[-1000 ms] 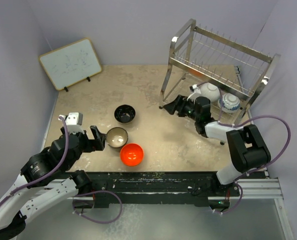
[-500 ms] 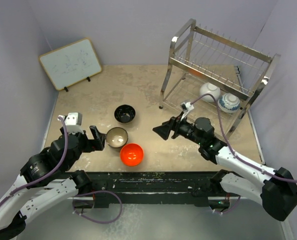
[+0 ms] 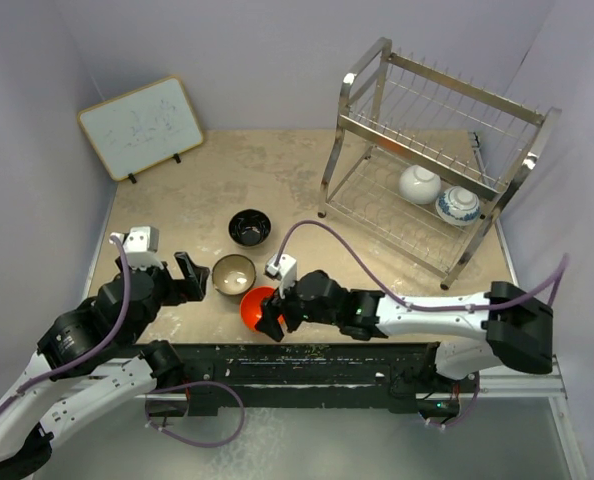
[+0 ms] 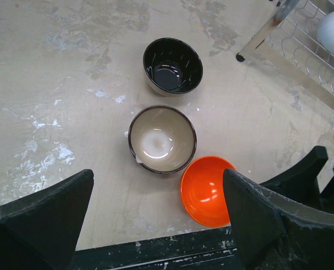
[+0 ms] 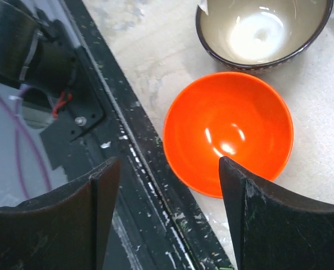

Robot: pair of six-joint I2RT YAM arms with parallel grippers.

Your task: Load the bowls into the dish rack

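While you look down from above, your right gripper (image 3: pixel 272 322) hangs over the orange-red bowl (image 3: pixel 260 303) at the near edge. The white bowl (image 3: pixel 418 184) and patterned bowl (image 3: pixel 457 205) sit in the dish rack's (image 3: pixel 362 125) lower tier, far right. On the left wrist, your left gripper (image 4: pixel 158 177) stands spread and empty, near the tan bowl (image 4: pixel 162 139). On the right wrist, the jaws are spread and grasp nothing, with the orange-red bowl's rim between them.

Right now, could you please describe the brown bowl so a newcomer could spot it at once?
From the tall silver dish rack at the far right, look left to three bowls lined up on the table. The brown bowl is the middle one, between the black bowl and the orange bowl. It alone has a pale cream inside with a dark rim.
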